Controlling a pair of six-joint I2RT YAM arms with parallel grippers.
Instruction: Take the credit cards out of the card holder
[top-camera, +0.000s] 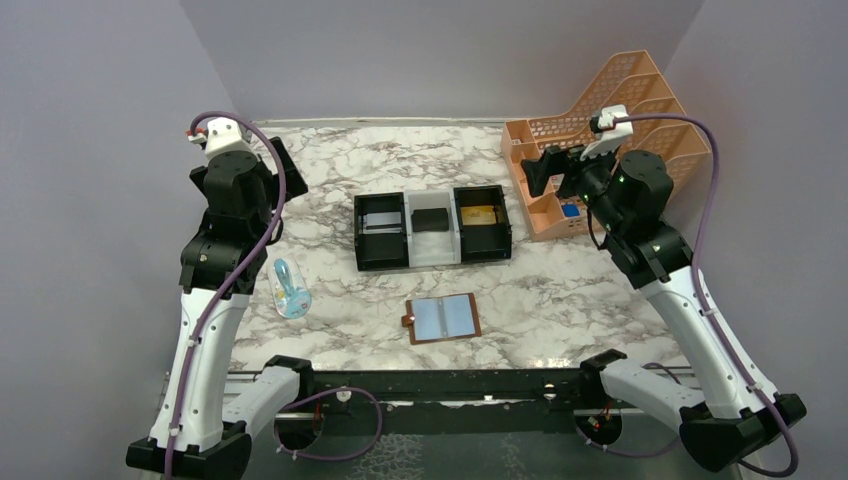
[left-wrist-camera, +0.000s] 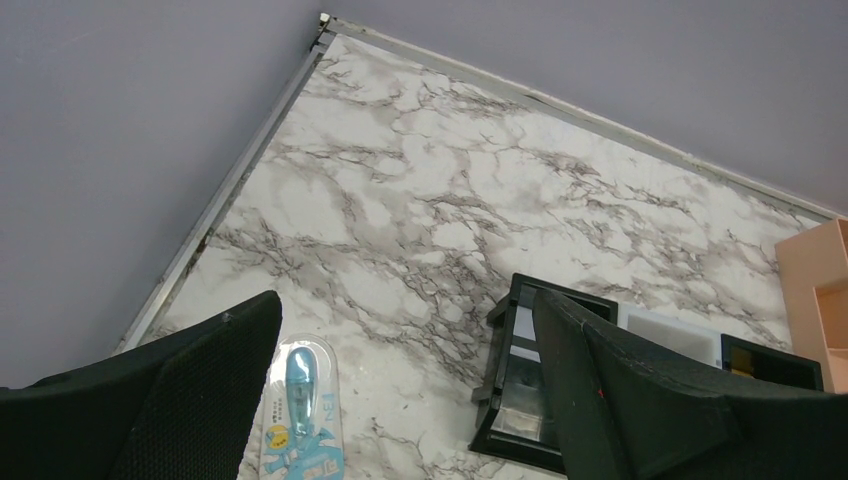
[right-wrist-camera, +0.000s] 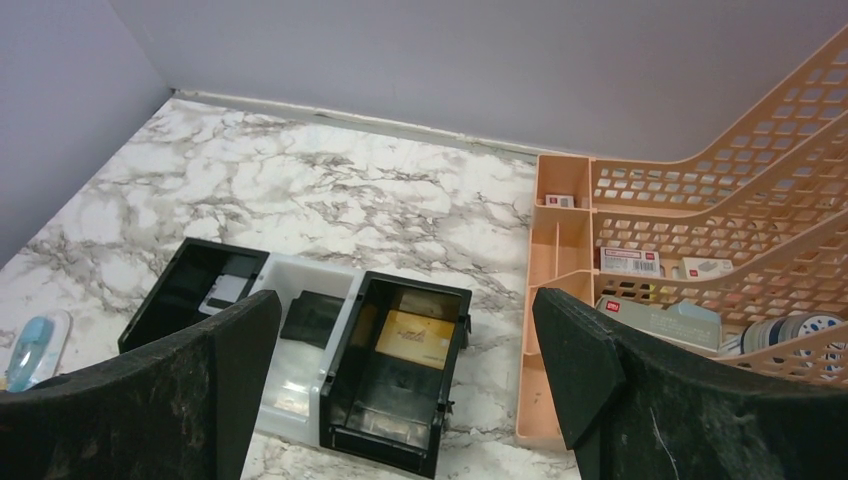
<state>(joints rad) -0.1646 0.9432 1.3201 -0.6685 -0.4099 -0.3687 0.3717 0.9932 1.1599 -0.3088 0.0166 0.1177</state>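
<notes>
Left arm (top-camera: 215, 250): raised over the table's (top-camera: 330, 160) left edge; left jaws wide, nothing between them.

Blue blister pack (top-camera: 290, 290): flat on the table near the left edge, just beside the left arm.

Tray (top-camera: 432, 258): three compartments, mid-table. Left black compartment holds the grey card (top-camera: 380, 222), lying flat. The white middle compartment holds a black block (top-camera: 431, 220). Right black compartment holds the gold card (top-camera: 478, 214), lying flat.

Holder (top-camera: 442, 319): open flat, pale blue pockets up, snap tab at its left side. It sits between the tray and the near edge, apart from the tray. No card shows in its pockets.

Right arm (top-camera: 650, 230): raised near the far right corner; right jaws wide, nothing between them.

Peach rack (top-camera: 600, 120): in the far right corner, small boxes in its trays, beside the right arm.
</notes>
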